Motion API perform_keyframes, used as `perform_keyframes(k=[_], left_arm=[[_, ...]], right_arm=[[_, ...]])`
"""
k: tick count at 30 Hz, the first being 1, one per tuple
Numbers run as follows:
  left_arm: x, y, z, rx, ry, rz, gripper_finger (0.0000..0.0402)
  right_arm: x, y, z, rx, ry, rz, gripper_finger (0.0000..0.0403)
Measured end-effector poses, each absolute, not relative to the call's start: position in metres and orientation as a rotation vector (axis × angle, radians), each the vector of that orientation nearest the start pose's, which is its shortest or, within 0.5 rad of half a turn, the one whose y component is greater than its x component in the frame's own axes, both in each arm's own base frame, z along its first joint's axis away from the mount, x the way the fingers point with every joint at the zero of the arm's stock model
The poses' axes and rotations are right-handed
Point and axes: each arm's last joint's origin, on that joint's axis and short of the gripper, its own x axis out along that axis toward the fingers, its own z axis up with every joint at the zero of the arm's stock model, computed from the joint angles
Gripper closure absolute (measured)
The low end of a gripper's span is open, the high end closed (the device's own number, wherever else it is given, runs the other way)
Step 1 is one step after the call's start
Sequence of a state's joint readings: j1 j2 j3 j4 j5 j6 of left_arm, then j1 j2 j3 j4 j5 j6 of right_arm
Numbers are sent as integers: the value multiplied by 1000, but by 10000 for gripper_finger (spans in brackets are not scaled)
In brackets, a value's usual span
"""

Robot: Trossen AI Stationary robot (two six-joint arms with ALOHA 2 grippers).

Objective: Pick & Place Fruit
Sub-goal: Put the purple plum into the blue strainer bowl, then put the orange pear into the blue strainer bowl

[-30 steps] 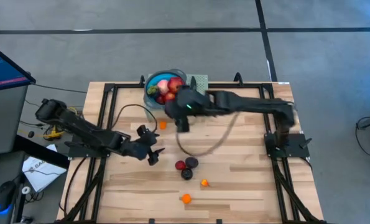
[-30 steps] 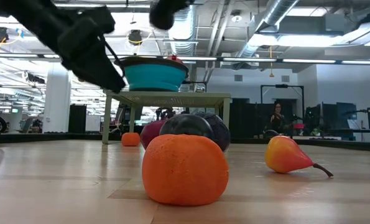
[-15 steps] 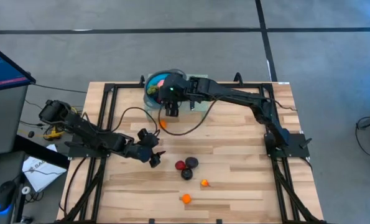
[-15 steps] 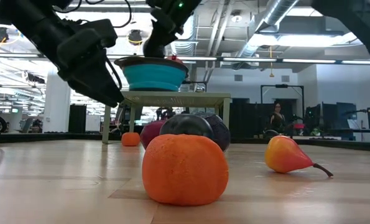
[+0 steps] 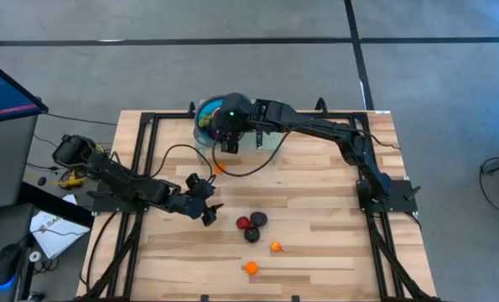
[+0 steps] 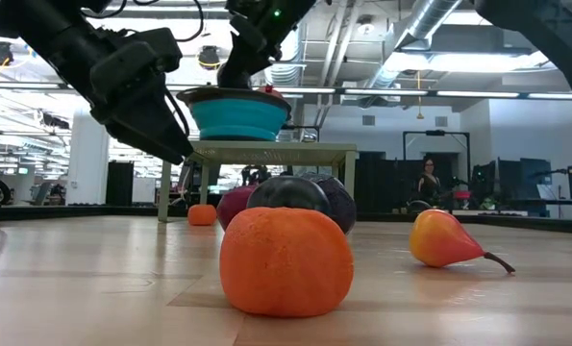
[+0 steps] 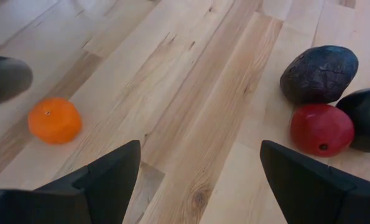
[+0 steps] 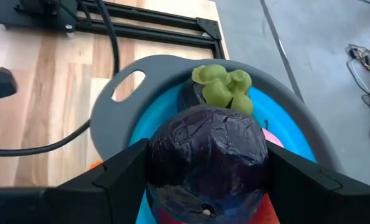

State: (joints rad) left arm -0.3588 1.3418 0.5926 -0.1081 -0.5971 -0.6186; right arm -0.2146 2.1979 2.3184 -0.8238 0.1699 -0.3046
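Two grippers were busy over the tabletop (image 5: 316, 210). Left gripper (image 5: 205, 204) hung spread wide and empty near the loose fruits: an orange one (image 7: 55, 120), a red one (image 7: 321, 129), two dark ones. Right gripper (image 5: 229, 141) clasped a dark purple fruit (image 8: 209, 155) over the blue bowl (image 8: 290, 134).

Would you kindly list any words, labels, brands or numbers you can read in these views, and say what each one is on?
No text can be read with confidence in any view.
White paper on the floor beside the table's left edge: dark print, too small to read.
Monitor at the far left: lit blue screen, its content too blurred to read.
Fruit, blue bowl and both arms: no labels visible.
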Motion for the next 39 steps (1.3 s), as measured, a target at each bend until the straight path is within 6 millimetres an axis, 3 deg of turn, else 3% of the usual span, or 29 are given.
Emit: perform_keyframes(k=[7, 15, 21, 28, 35, 39], left_arm=[[231, -69, 169, -193, 652, 442, 78], [231, -69, 169, -195, 649, 441, 78], [232, -69, 169, -197, 645, 440, 78], [232, -69, 169, -197, 644, 440, 78], [232, -69, 169, -198, 643, 440, 78], [232, -69, 169, -198, 643, 440, 78]], right_arm=[[472, -107, 344, -262, 755, -244, 126], [471, -110, 344, -249, 759, -255, 70], [471, -112, 344, -247, 760, -259, 52], [469, -111, 346, -255, 760, -257, 62], [455, -99, 373, -278, 712, -243, 88], [445, -90, 378, -281, 762, -219, 97]])
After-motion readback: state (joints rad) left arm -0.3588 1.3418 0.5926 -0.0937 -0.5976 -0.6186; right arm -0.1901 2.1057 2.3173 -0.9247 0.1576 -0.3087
